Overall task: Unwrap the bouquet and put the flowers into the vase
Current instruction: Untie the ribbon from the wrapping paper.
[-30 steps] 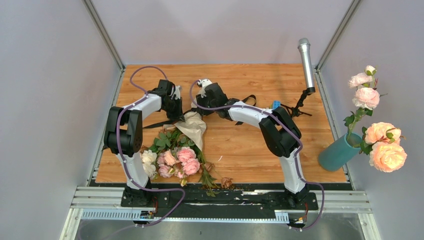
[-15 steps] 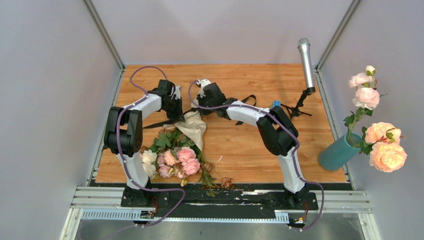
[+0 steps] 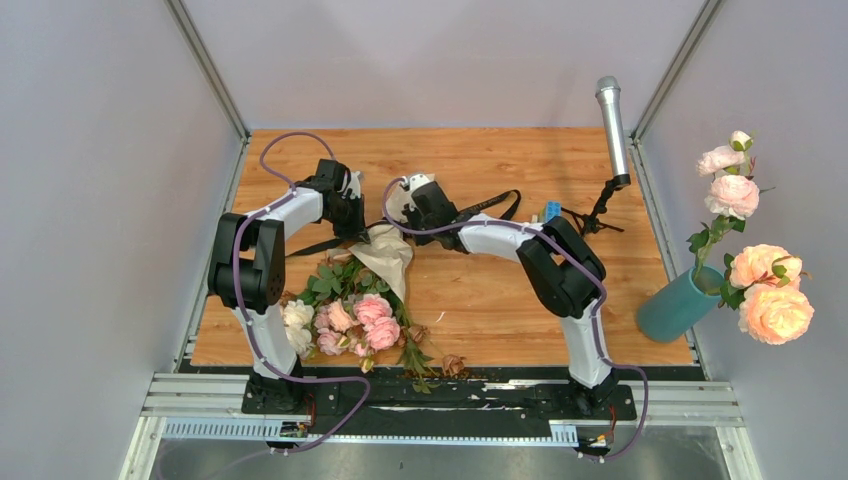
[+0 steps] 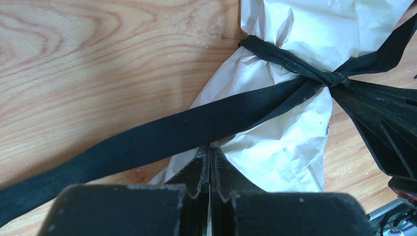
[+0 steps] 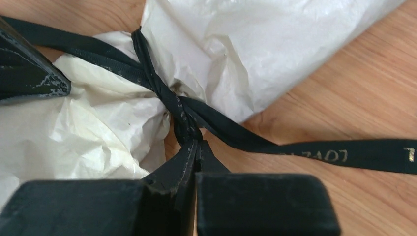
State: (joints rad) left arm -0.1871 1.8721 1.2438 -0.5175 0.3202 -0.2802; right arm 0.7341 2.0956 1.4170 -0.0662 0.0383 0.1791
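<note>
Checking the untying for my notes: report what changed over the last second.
The right claw closed on the black ribbon at its knot, its wrist turning and edging slightly toward the near edge; the ribbon's right-hand tail shifted with it. The left claw stayed shut against the paper wrap; the bouquet and vase did not move.
</note>
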